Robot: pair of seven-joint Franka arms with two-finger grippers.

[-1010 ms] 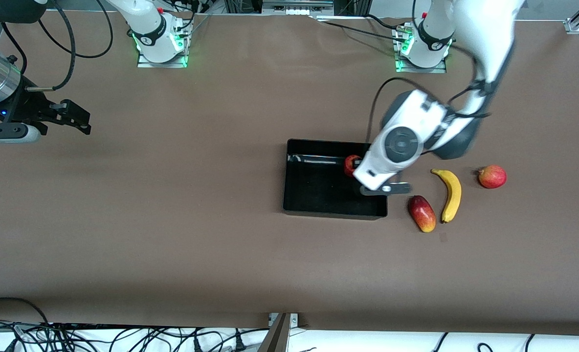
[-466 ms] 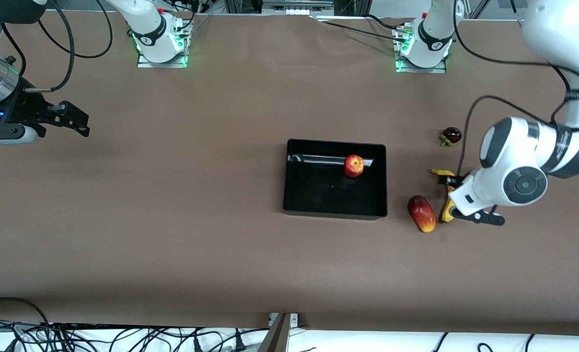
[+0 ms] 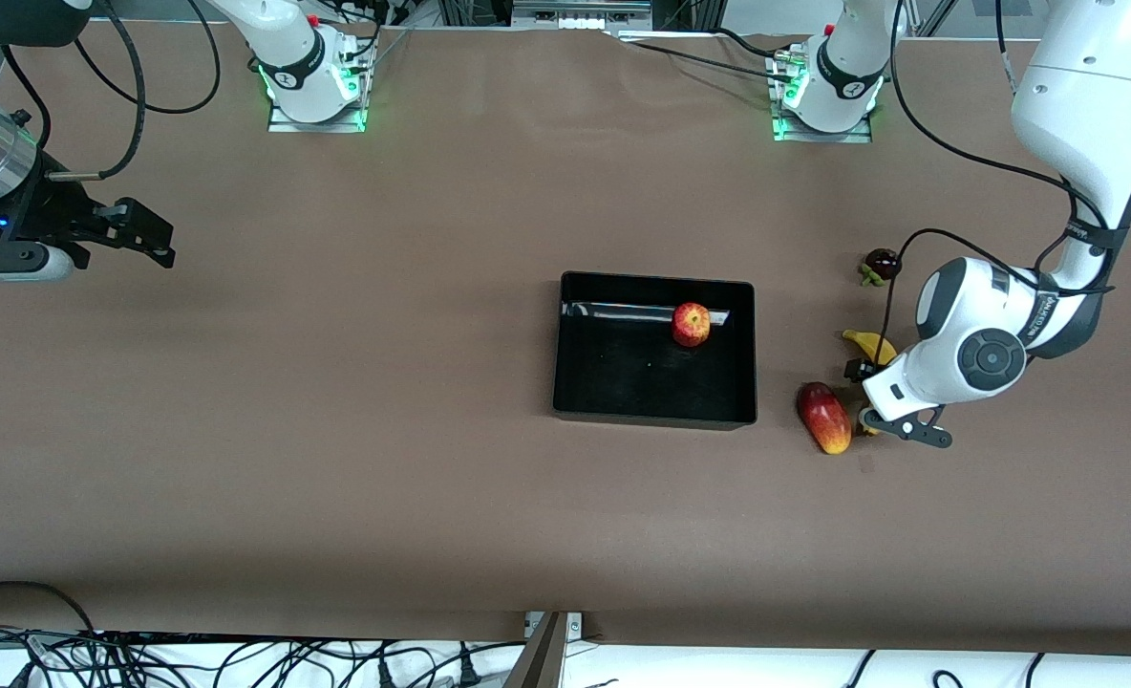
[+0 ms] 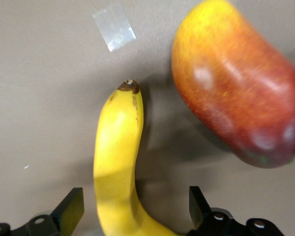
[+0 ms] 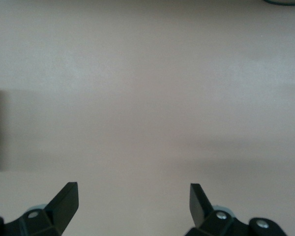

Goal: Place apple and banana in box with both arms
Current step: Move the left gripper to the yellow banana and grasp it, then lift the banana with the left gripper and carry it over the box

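over the banana, fingers spread for the take

beside the box's wall toward the left arm's end of the table lies the mango (image 3: 823, 418), the fruit nearest the front camera, and just beside it the banana (image 3: 869, 346), mostly hidden there by the left arm's wrist. the left gripper (image 4: 136, 209) hangs low over the banana's middle, its two fingers spread wide with one on each side of the yellow body and, as far as the left wrist view shows, neither touching it.

the banana looks light but soft-skinned and smooth, so it probably bruises under a hard squeeze and could roll or pivot if pinched near a tip. the thick middle of the curve, taken across its narrow width, seems the surest hold. the mango lies close to one finger's path and may get nudged.

farther from the camera, the apple (image 3: 691, 324) already rests inside the black box (image 3: 654, 415), close to its wall nearest the robots' bases. farther still sits a small dark fruit (image 3: 881, 264).

the right gripper (image 3: 140, 232) waits over bare table at the right arm's end, fingers apart and holding nothing.
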